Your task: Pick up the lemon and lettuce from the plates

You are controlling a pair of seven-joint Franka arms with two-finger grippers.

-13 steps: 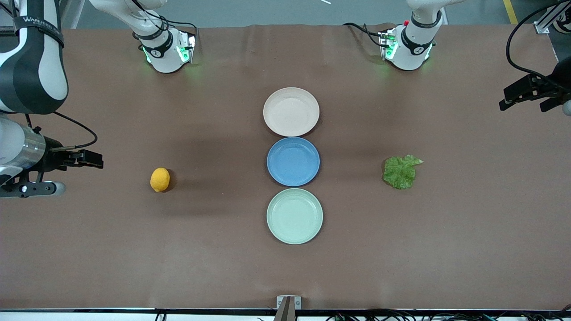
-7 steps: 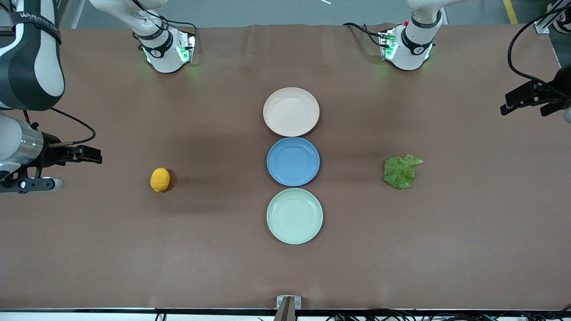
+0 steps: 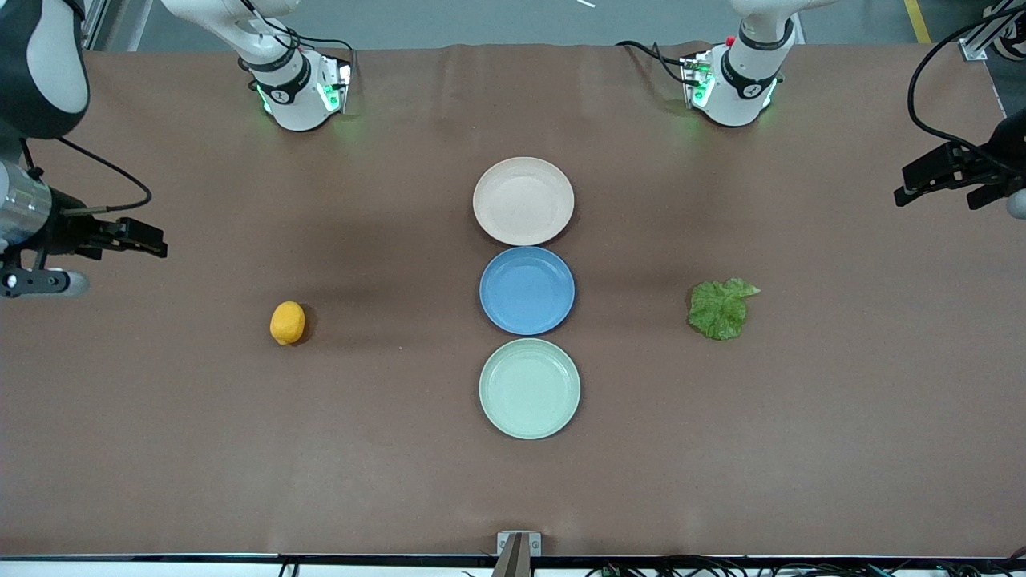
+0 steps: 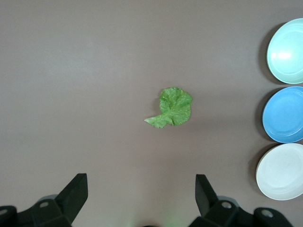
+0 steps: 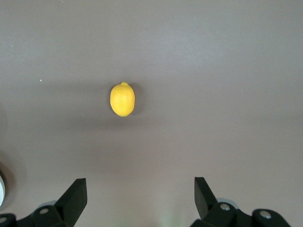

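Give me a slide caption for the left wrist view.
Left gripper, fingers open, hangs high over the bare table with the lettuce below; three empty plates line one edge.

Plates: three — beige plate (image 3: pixel 523 200), blue plate (image 3: pixel 527 289), green plate (image 3: pixel 529 388)
Lemons: one lemon (image 3: pixel 287 323)
Lettuce leaves: one lettuce leaf (image 3: pixel 720 308)
Grippers: two — left gripper (image 3: pixel 954 175), right gripper (image 3: pixel 120 238)

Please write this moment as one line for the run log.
lemon: on table, off plates | lettuce: on table, off plates | left claw: open, empty | right claw: open, empty
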